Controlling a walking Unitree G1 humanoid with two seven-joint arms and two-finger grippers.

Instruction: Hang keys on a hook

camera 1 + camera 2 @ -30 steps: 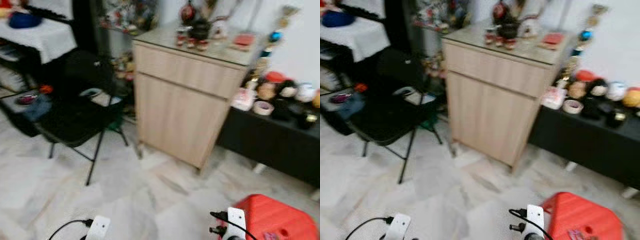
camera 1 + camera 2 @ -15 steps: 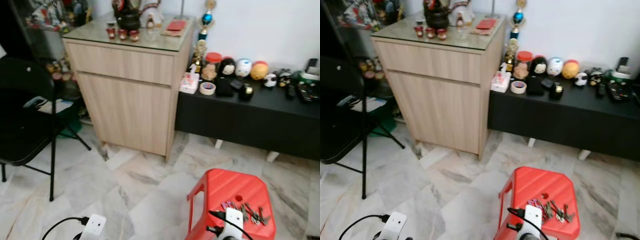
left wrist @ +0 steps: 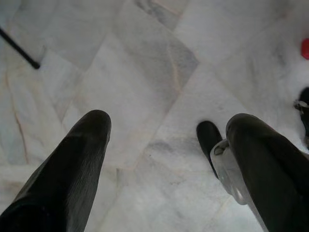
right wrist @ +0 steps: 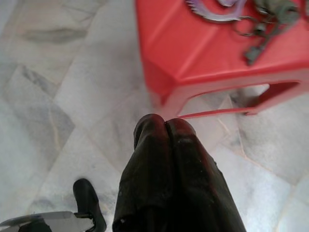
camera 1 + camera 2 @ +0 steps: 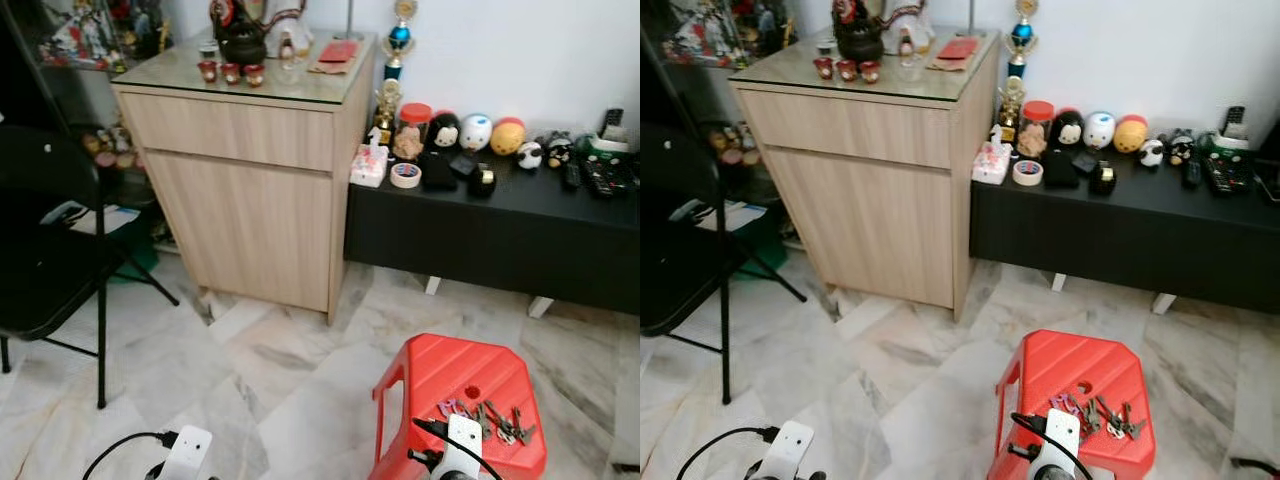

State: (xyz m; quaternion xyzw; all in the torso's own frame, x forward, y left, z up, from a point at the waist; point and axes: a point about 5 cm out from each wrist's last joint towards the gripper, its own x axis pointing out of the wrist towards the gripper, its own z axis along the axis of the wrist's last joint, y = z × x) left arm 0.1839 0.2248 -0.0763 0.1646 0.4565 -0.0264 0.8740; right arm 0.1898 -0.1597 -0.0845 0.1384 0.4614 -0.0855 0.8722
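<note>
Wooden cabinet (image 5: 250, 170) is standing against the wall, a black low bench (image 5: 500, 235) adjoining it. Red plastic stool (image 5: 455, 385) is sitting on the marble floor (image 5: 280, 390), bearing the bunch of keys (image 5: 487, 420). Left gripper (image 3: 169, 145) is hanging over bare floor, fingers spread wide, empty. Right gripper (image 4: 165, 126) is hovering beside the stool, fingers pressed together, empty.

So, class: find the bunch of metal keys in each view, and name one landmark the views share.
Left eye view: the bunch of metal keys lies low on the right, on the red plastic stool.
Right eye view: the same, nearer centre.
Left wrist view: marble floor.
Right wrist view: along the top edge.
Shared landmark: the stool.
</note>
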